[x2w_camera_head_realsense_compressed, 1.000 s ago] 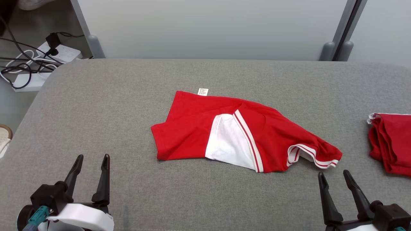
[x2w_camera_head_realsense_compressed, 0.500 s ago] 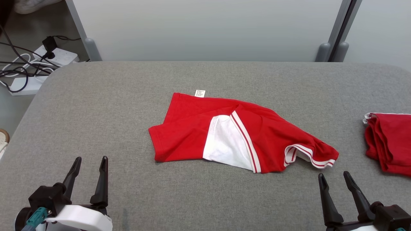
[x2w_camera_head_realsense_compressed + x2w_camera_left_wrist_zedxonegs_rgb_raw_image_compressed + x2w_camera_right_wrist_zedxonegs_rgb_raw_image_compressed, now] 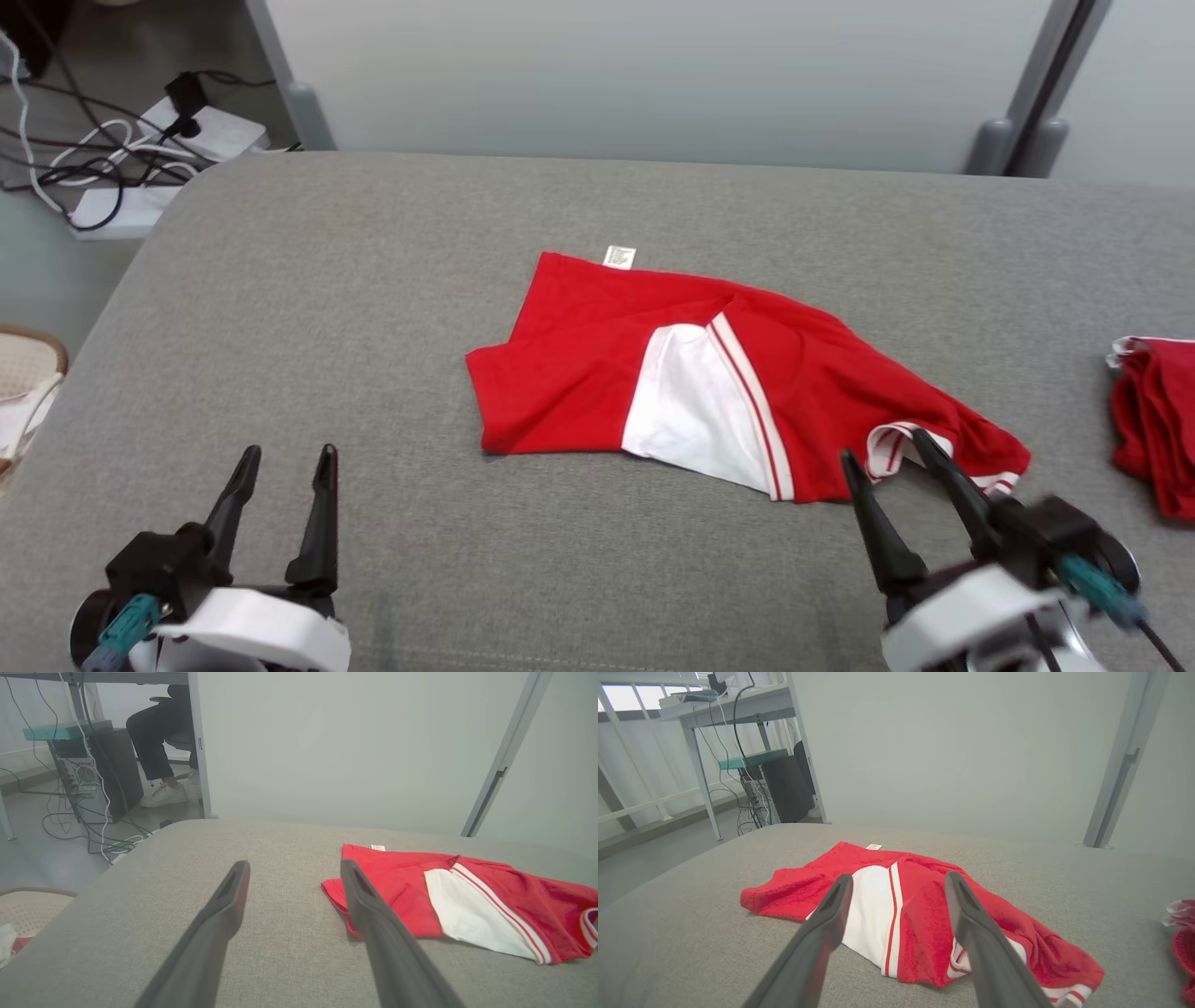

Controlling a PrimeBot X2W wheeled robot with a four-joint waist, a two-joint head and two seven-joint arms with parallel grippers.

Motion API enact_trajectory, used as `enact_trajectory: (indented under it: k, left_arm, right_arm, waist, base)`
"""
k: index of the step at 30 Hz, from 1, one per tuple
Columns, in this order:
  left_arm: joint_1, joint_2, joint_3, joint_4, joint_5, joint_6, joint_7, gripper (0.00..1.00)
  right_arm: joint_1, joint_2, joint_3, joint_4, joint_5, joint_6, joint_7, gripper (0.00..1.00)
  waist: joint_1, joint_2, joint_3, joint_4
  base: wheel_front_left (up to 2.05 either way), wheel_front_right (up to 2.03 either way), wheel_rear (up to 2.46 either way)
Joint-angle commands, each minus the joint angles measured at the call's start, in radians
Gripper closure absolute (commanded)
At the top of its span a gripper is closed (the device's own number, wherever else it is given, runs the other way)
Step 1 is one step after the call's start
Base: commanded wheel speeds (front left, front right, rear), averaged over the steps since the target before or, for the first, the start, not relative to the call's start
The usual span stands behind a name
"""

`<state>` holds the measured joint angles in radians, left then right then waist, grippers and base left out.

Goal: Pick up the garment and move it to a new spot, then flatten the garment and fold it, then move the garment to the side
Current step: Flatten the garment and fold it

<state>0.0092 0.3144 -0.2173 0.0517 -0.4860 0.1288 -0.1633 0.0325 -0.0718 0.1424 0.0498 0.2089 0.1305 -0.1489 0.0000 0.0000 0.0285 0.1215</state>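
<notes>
Garment [image 3: 709, 373], red with a white panel, lies crumpled at the centre of the grey tabletop [image 3: 373, 308] in the head view. The left end effector [image 3: 288, 453] sits at lower left, fingers pointing up-frame, spread wide and empty. The right end effector [image 3: 883, 445], at lower right, leans leftward, also open and empty, with one fingertip overlapping the striped cuff. In the left wrist view, parted fingers hang over bare tabletop with the garment at right. In the right wrist view, open fingers frame the garment.

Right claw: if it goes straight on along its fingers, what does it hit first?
The red-and-white shirt: the open right claw points at its striped sleeve end. Height over the cloth is unclear, so it might skim above.
</notes>
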Motion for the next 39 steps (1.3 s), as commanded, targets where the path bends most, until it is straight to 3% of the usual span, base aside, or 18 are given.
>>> enact_trajectory:
  k: [1,5,6,13,22,33,35,37,39]
  left_arm:
    - [-0.072,0.012,0.029,-0.025,-0.005,0.005,-0.011,0.00]
    - [-0.105,-0.009,0.007,-0.013,-0.005,-0.006,-0.020,0.00]
    - [-0.120,-0.020,-0.005,-0.005,-0.004,-0.012,-0.025,0.00]
    - [-0.165,-0.055,-0.042,0.038,-0.001,-0.035,-0.046,0.00]
    - [-0.212,-0.097,-0.064,0.101,-0.004,-0.064,-0.076,0.00]
    - [-0.241,-0.125,-0.060,0.153,0.001,-0.093,-0.094,0.00]
    - [-0.246,-0.131,-0.058,0.161,0.004,-0.099,-0.095,0.00]
    - [-0.249,-0.137,-0.057,0.169,0.007,-0.105,-0.096,0.00]
    - [-0.250,-0.142,-0.055,0.176,0.011,-0.110,-0.097,0.00]
  right_arm:
    - [-0.101,-0.048,0.070,-0.001,-0.015,0.000,0.045,0.00]
    - [-0.250,-0.133,0.226,0.080,-0.002,0.000,0.129,0.00]
    - [-0.318,-0.169,0.305,0.134,0.014,0.000,0.170,0.00]
    - [-0.505,-0.239,0.542,0.317,0.109,0.000,0.275,0.00]
    - [-0.663,-0.251,0.705,0.530,0.182,0.000,0.260,0.00]
    - [-0.770,-0.213,0.824,0.715,0.196,0.000,0.194,0.00]
    - [-0.785,-0.203,0.839,0.748,0.204,0.000,0.184,0.58]
    - [-0.794,-0.195,0.851,0.771,0.219,0.000,0.168,1.00]
    - [-0.802,-0.189,0.857,0.793,0.238,0.000,0.155,1.00]
  waist:
    - [0.0000,0.0000,0.017,0.022]
    - [0.0000,0.0000,0.040,0.065]
    - [0.0000,0.0000,0.052,0.089]
    - [0.0000,0.0000,0.087,0.165]
    - [0.0000,0.0000,0.129,0.231]
    - [0.0000,0.0000,0.156,0.249]
    - [0.0000,0.0000,0.159,0.251]
    - [0.0000,0.0000,0.160,0.253]
    - [0.0000,0.0000,0.159,0.253]
  base:
    - [0.00,0.00,0.00]
    - [0.00,0.00,0.00]
    - [0.00,0.00,0.00]
    - [0.00,0.00,0.00]
    - [0.00,0.00,0.00]
    - [0.00,0.00,0.00]
    - [0.00,0.00,0.00]
    - [0.00,0.00,0.00]
    - [0.00,0.00,0.00]
